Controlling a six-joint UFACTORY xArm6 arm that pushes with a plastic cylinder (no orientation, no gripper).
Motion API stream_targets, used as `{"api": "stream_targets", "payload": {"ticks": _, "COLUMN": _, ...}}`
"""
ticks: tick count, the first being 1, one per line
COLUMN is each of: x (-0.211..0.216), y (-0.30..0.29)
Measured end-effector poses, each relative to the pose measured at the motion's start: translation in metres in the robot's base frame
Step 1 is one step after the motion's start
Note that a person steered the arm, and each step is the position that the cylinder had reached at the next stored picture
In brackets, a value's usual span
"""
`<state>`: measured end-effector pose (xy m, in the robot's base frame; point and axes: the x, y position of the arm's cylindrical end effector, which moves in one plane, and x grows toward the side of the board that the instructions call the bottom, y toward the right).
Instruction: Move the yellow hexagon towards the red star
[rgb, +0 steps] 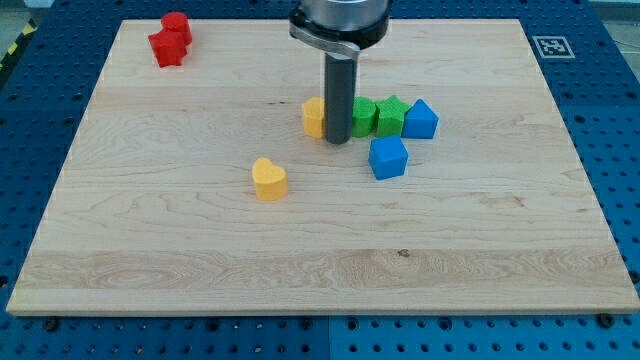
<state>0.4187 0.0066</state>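
Note:
The yellow hexagon (314, 116) sits near the board's middle, partly hidden behind my rod. My tip (338, 140) rests on the board just right of the hexagon, touching or nearly touching it, between it and a green block (363, 115). The red star (167, 47) lies at the view's top left, with a red cylinder-like block (178, 27) touching it just above and to the right. The hexagon is far from the red star, down and to the right of it.
A green star (391, 115) and a blue block (421, 119) line up right of the green block. Another blue block (388, 157) lies below them. A yellow heart (269, 179) lies lower left of my tip. The wooden board (120, 250) has blue pegboard around it.

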Motion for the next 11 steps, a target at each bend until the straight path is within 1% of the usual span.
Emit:
{"api": "stream_targets", "payload": {"ticks": 1, "x": -0.007, "y": -0.034}}
{"api": "stream_targets", "payload": {"ticks": 2, "x": -0.015, "y": -0.040}}
{"api": "stream_targets", "payload": {"ticks": 3, "x": -0.016, "y": -0.014}}
{"api": "stream_targets", "payload": {"ticks": 4, "x": -0.025, "y": 0.000}}
{"api": "stream_targets", "payload": {"ticks": 6, "x": -0.065, "y": -0.038}}
{"api": "stream_targets", "payload": {"ticks": 7, "x": -0.051, "y": -0.042}}
{"api": "stream_targets", "payload": {"ticks": 8, "x": -0.024, "y": -0.051}}
{"api": "stream_targets", "payload": {"ticks": 9, "x": -0.033, "y": -0.055}}
{"api": "stream_targets", "payload": {"ticks": 10, "x": -0.057, "y": -0.058}}
{"api": "stream_targets", "payload": {"ticks": 11, "x": -0.057, "y": -0.059}}
